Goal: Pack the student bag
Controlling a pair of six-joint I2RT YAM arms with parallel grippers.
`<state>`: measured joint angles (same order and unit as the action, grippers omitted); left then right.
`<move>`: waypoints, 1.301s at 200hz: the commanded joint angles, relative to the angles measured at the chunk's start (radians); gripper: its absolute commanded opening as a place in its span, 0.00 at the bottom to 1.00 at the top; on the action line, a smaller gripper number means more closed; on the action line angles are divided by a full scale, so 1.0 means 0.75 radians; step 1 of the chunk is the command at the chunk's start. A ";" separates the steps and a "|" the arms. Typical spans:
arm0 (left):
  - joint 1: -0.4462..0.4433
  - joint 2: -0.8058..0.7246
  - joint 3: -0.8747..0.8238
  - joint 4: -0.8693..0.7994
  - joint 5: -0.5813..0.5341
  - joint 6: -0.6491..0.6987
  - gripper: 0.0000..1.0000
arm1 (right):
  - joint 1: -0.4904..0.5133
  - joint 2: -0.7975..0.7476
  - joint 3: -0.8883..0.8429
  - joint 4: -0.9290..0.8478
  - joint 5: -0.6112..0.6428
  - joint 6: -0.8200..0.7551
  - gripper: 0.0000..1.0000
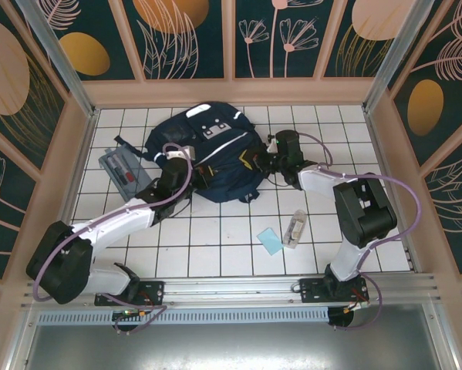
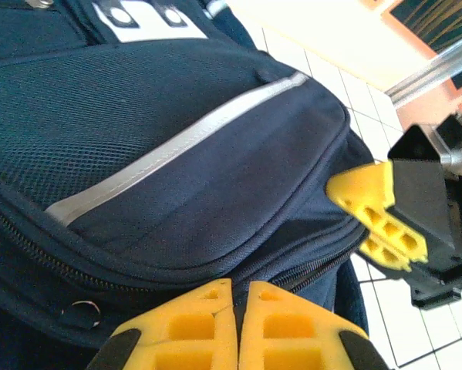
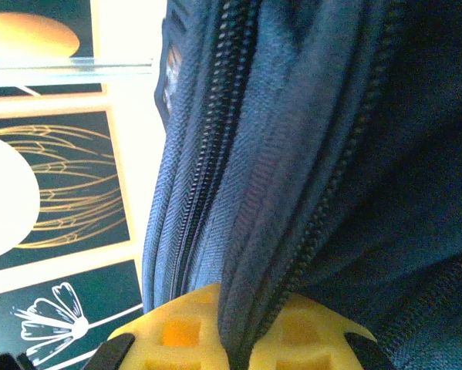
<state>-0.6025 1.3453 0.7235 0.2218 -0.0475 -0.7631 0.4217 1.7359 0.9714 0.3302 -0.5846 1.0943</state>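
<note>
Two pincers at the big navy-blue fabric backpack [image 1: 215,154] | right pincer [image 3: 242,316] clamped on zipper-side fold, guessing to tension it | left pincer [image 2: 236,308] closed tight, catch unclear

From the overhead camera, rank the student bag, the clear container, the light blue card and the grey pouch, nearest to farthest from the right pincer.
1. The student bag, back centre: its fabric is in the right pincer.
2. The clear container and the light blue card, front right: too close to call.
3. The grey pouch, far left, beyond the bag.
</note>
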 commanded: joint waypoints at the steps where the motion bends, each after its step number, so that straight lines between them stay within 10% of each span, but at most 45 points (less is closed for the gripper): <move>1: 0.172 0.015 -0.033 -0.074 -0.383 0.089 0.00 | -0.091 -0.046 0.030 -0.066 0.093 -0.092 0.00; 106: 0.370 0.076 -0.057 0.043 -0.378 0.064 0.00 | -0.159 -0.093 0.031 -0.113 0.131 -0.130 0.00; 152: 0.368 0.179 0.017 0.170 -0.048 0.038 0.00 | -0.138 -0.097 0.062 -0.181 0.142 -0.198 0.00; 173: 0.351 0.210 0.098 0.130 0.174 0.093 0.28 | -0.136 -0.084 0.116 -0.295 0.134 -0.289 0.24; 205: 0.271 0.229 0.205 -0.075 0.209 0.210 0.44 | -0.135 -0.114 0.135 -0.454 0.176 -0.428 0.46; 260: 0.152 0.277 0.099 0.057 0.328 -0.013 0.56 | -0.085 -0.184 0.191 -0.685 0.268 -0.624 0.49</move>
<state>-0.4438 1.5246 0.8410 0.2245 0.1379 -0.6922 0.3191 1.6424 1.0492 -0.0742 -0.4332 0.7372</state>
